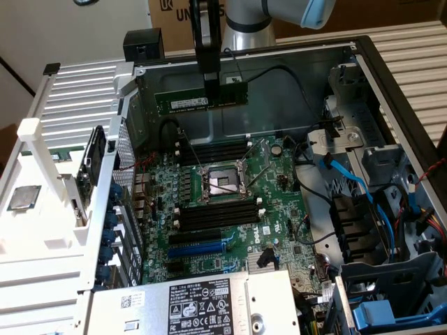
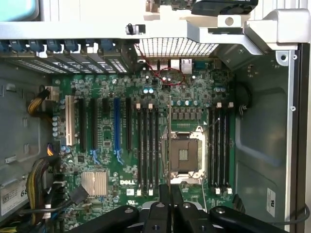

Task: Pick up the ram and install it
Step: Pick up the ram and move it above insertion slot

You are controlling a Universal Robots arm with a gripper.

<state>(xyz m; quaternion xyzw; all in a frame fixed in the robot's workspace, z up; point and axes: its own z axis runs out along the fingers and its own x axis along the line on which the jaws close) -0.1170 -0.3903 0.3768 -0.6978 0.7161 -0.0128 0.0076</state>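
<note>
Over the motherboard (image 1: 278, 183), ram (image 1: 183, 102) level, edge-down

Bright, even light, soft shadows, mild glare

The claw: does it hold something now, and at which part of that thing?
The claw holds the ram, clamped near the middle of its length, from the upper long edge. The stick hangs level above the motherboard, in no slot.

Silver arm (image 1: 244, 26), pale-blue cap (image 1: 318, 12), seemingly black hand (image 1: 211, 87)
</note>
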